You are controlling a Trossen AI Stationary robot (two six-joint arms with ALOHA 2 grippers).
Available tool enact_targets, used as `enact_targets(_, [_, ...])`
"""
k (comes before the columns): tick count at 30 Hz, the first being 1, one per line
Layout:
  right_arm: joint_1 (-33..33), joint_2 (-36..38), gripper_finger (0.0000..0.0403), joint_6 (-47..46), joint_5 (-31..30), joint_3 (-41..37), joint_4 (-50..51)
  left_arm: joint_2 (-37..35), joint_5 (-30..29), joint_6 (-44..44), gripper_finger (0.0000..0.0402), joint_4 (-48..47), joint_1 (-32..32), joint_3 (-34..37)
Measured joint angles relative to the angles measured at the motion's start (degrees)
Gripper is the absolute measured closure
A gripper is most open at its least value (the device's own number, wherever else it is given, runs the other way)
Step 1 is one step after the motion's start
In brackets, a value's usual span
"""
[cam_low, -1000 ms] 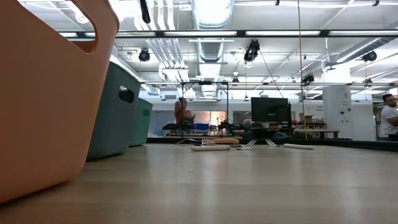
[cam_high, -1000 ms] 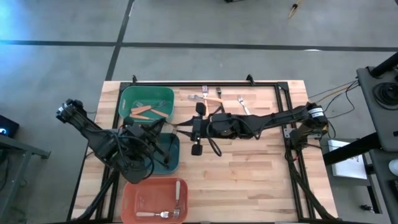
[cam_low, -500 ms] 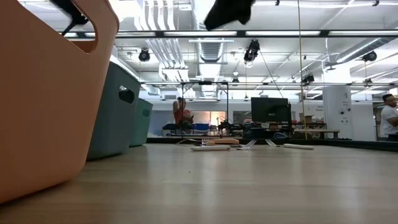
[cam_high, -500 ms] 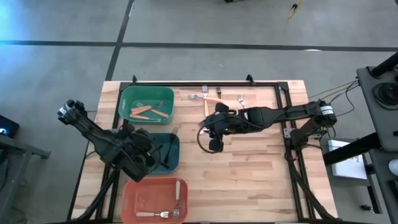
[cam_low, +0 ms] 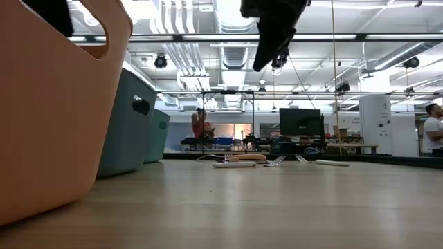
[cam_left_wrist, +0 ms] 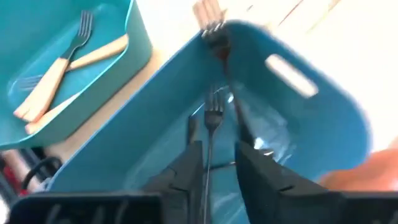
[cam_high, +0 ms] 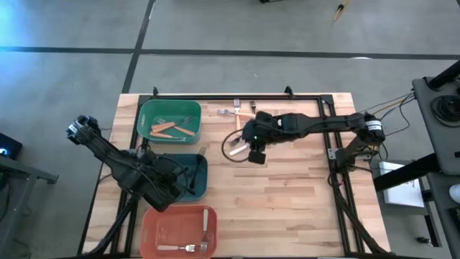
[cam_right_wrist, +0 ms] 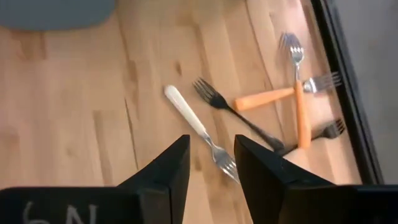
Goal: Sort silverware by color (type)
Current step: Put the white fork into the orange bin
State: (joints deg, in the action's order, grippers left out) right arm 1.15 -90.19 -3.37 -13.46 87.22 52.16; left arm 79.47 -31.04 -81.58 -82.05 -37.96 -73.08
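A wooden surface (cam_high: pixel 287 194) is seen carrying a green bin (cam_high: pixel 169 119), a teal bin (cam_high: pixel 195 176) and a salmon bin (cam_high: pixel 180 229). The left claw (cam_left_wrist: pixel 214 163) is held over the teal bin, fingers parted, with a black fork (cam_left_wrist: pixel 211 134) seen between them. The right claw (cam_right_wrist: pixel 210 163) is held open above loose forks: white-handled (cam_right_wrist: pixel 194 127), black (cam_right_wrist: pixel 239 121) and orange-handled (cam_right_wrist: pixel 267 98)
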Motion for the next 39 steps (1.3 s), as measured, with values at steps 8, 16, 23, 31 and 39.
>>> enact_targets(8, [4.82, 0.02, 0.0283, 16.62, 15.46, -8.50, -8.13, 0.01, -12.73, -1.52, 0.0282, 2.12, 0.03, -11.29])
enact_targets(16, [8.13, 0.02, 0.0308, 31.93, 21.01, -22.12, -28.53, -0.01, -22.15, 4.40, 0.0283, 5.09, -0.10, -20.72])
enact_targets(23, [11.55, 0.00, 0.0312, 31.70, 21.20, -27.35, -32.31, -0.20, -22.67, 7.68, 0.0283, 2.54, -0.08, -22.91])
enact_targets(31, [14.52, -1.19, 0.0312, 28.44, 20.93, -30.80, -38.25, -1.52, -24.40, 5.83, 0.0283, -5.48, -0.08, -22.91])
enact_targets(39, [13.43, -9.77, 0.0312, 32.33, 8.19, -30.11, -37.77, -1.74, -24.55, 7.56, 0.0284, -6.51, -0.08, -22.89])
